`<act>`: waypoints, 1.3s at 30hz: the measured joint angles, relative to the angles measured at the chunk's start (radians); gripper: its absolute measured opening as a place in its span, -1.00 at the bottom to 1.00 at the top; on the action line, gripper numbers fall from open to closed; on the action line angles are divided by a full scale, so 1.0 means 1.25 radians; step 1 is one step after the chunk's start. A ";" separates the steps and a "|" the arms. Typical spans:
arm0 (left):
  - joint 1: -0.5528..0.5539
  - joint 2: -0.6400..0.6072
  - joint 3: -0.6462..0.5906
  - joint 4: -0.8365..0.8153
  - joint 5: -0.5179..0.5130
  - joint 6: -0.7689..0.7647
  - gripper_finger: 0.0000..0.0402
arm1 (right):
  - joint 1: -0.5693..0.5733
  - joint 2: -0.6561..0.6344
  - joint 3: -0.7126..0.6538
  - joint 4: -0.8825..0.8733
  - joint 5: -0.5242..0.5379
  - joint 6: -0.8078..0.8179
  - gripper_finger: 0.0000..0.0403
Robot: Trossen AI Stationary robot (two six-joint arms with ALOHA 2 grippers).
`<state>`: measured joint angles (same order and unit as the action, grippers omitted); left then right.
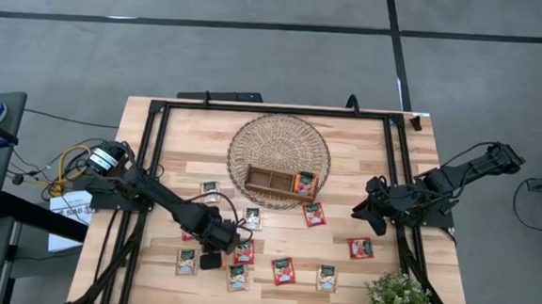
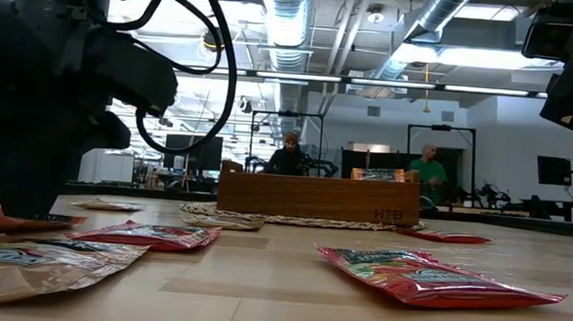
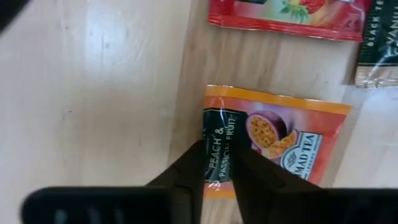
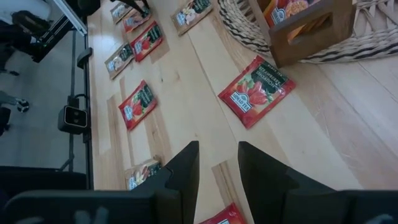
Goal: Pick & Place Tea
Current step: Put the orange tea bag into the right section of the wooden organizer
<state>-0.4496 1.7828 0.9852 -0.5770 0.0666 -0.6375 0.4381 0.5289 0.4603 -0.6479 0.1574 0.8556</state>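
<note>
Several tea sachets lie flat and scattered over the near half of the wooden table, among them red ones (image 1: 283, 271) (image 1: 360, 247) and cream ones (image 1: 186, 260). My left gripper (image 1: 235, 238) stands low over the table's near middle, pointing down, shut on an orange peach and passion fruit sachet (image 3: 292, 137). The brown wooden tray (image 1: 280, 183) rests on a round wicker mat (image 1: 280, 138), with a sachet (image 1: 305, 182) in its right compartment. My right gripper (image 4: 217, 171) waits open to the right of the tray, nothing between its fingers. My left gripper pinches the orange sachet's dark printed band (image 3: 219, 134), at one end of the sachet, between its two fingers (image 3: 193, 171). The fingers come from above, pointing down. The sachet still looks flat on the table; whether it is lifted at all I cannot tell.
A red sachet (image 3: 286, 15) and a dark-edged one (image 3: 376, 56) lie close beyond the held one. A potted plant (image 1: 399, 301) stands at the near right corner. Black frame rails (image 1: 274, 109) run along the table's edges. People sit in the room behind (image 2: 289, 153).
</note>
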 joint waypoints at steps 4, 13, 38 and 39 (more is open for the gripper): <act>0.000 0.000 0.000 0.000 -0.001 -0.003 -0.92 | 0.000 0.000 0.000 0.000 0.000 0.000 -0.49; -0.001 -0.010 0.017 -0.027 -0.013 -0.006 -1.00 | 0.000 0.000 0.000 0.000 0.000 0.000 -0.49; 0.064 -0.025 0.447 -0.328 -0.595 0.283 -1.00 | -0.064 0.085 0.000 0.397 0.004 -0.106 -0.49; 0.071 -0.025 0.461 -0.315 -0.613 0.320 -1.00 | -0.077 0.103 0.000 0.422 0.002 -0.112 -0.49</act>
<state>-0.3613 1.7515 1.5613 -0.9708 -0.6991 -0.2377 0.3413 0.6577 0.4603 -0.1201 0.1604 0.7151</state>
